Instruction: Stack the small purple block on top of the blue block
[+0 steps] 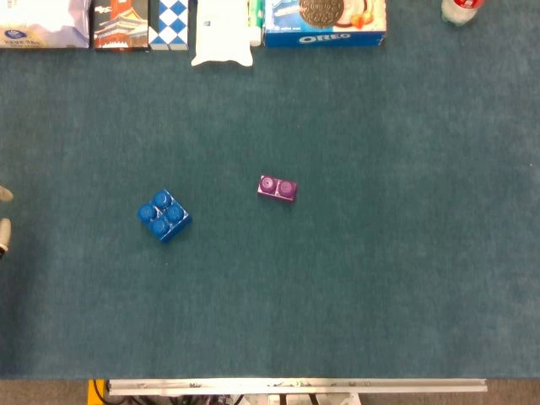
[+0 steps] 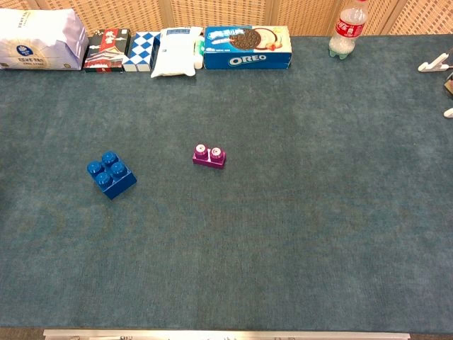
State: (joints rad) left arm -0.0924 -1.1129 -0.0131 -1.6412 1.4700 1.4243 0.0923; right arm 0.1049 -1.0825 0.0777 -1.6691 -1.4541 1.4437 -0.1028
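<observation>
We can make out only pale fingertips of the left hand [image 1: 3, 221] at the head view's left edge, so we cannot tell how its fingers are set; the right hand's fingertips show at the chest view's right edge. The small purple block [image 1: 277, 188] sits studs-up mid-table, well apart from the blue block [image 1: 164, 215] to its left.

A lab-style test table [image 2: 297, 234] covered in teal felt, packaged snacks [image 2: 247, 37] lining its edge.
</observation>
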